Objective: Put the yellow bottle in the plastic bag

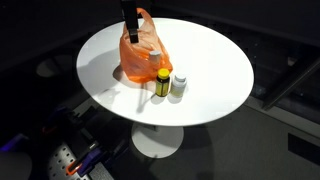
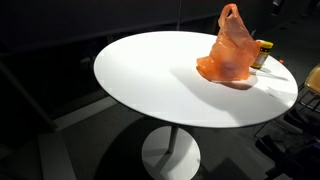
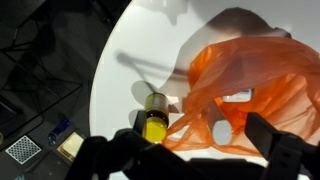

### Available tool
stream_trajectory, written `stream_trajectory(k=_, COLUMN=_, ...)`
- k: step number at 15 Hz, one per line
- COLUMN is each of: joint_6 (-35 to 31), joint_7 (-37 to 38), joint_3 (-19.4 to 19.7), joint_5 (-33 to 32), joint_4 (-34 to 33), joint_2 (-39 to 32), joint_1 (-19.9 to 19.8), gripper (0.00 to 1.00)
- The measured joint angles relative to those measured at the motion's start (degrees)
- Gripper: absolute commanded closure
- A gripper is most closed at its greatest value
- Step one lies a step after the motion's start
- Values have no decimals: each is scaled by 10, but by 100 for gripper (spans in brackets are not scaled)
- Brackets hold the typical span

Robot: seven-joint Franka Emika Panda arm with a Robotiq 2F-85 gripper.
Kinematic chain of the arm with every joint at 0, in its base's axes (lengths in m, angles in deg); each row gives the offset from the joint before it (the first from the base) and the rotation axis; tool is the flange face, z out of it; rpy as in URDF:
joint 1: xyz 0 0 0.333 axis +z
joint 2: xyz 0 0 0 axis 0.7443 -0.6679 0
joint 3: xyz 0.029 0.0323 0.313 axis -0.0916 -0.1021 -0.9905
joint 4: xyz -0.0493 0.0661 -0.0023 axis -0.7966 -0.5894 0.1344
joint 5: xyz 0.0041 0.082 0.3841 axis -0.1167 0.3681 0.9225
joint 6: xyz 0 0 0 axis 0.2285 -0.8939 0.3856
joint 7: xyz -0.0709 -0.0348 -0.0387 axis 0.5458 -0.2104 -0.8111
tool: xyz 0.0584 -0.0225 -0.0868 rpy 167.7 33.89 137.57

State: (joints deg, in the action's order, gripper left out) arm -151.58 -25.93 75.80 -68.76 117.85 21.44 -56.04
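Observation:
The yellow bottle (image 1: 163, 82) stands upright on the white round table (image 1: 215, 60), just in front of the orange plastic bag (image 1: 140, 55). In an exterior view the bottle (image 2: 263, 54) is partly hidden behind the bag (image 2: 230, 50). In the wrist view the bottle (image 3: 155, 120) lies at the bag's (image 3: 255, 75) edge, near my left finger. My gripper (image 1: 131, 32) hangs above the bag, open and empty. In the wrist view its fingers (image 3: 200, 150) are spread wide over the bag's edge.
A small white bottle (image 1: 179, 85) stands right beside the yellow one; another white bottle's cap (image 3: 222, 131) shows between the bag's folds. A bag handle (image 2: 230, 12) sticks up. The table edge (image 3: 100, 90) is close, with a dark floor and clutter below.

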Motion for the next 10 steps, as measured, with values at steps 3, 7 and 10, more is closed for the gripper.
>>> stream_trajectory(k=3, joint_6=-43, joint_7=15, joint_3=14, joint_5=-18, joint_4=8, joint_2=-35, joint_1=-7, gripper=0)
stream_trajectory(k=7, joint_6=-115, joint_7=15, joint_3=38, joint_5=-26, joint_4=19, joint_2=-82, joint_1=-11, gripper=0)
stream_trajectory(k=10, joint_6=-155, joint_7=15, joint_3=56, joint_5=-28, joint_4=20, joint_2=-116, joint_1=-11, gripper=0)
